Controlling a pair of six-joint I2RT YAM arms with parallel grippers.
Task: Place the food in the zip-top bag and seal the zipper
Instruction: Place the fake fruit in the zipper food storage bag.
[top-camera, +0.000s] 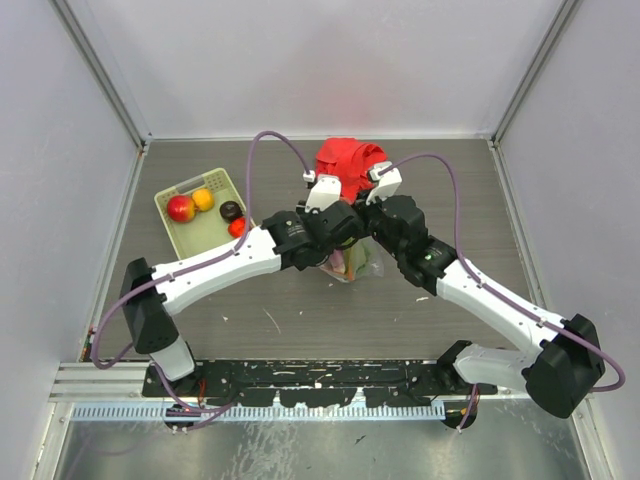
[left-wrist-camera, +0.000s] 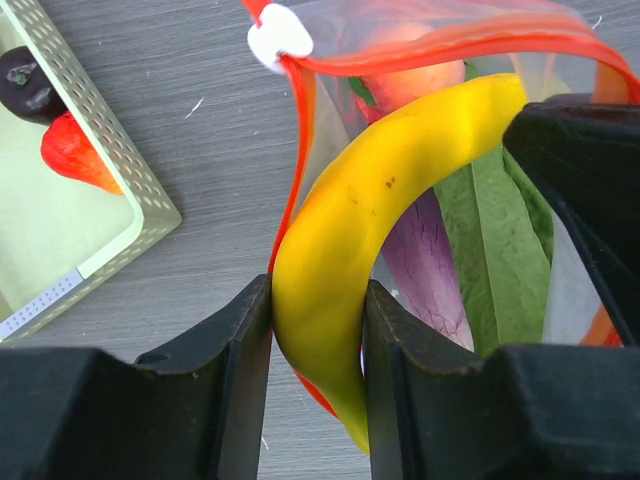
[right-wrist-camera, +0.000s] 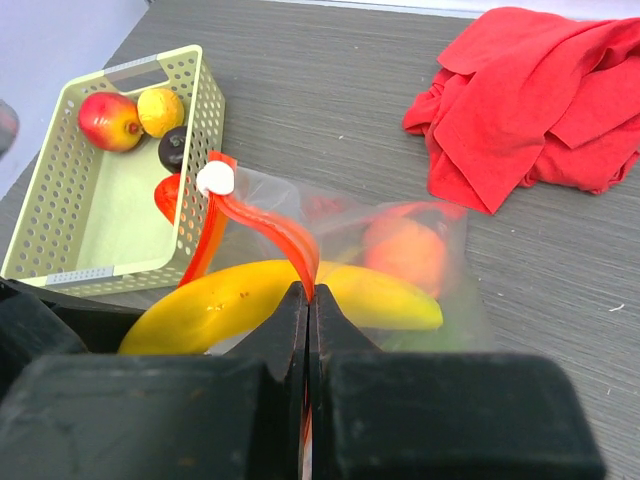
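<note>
The zip-top bag (right-wrist-camera: 455, 265) is hanging open-mouthed over the grey table (right-wrist-camera: 330, 80), just beside the pale green basket (right-wrist-camera: 60, 262) and apart from the red cloth (right-wrist-camera: 540, 100) — clear, thin plastic showing an orange-red fruit (right-wrist-camera: 405, 250), a green leaf (left-wrist-camera: 500, 240) and a purple piece (left-wrist-camera: 425, 265) inside. Its zipper (right-wrist-camera: 270, 225), a red-orange strip carrying a white slider (right-wrist-camera: 214, 179), is curling up to the right gripper (right-wrist-camera: 308, 300), whose jaws are pinching together on it. The left gripper (left-wrist-camera: 318, 300) is clamping the yellow banana (left-wrist-camera: 340, 230) near its lower end — the far end is reaching in through the mouth.
</note>
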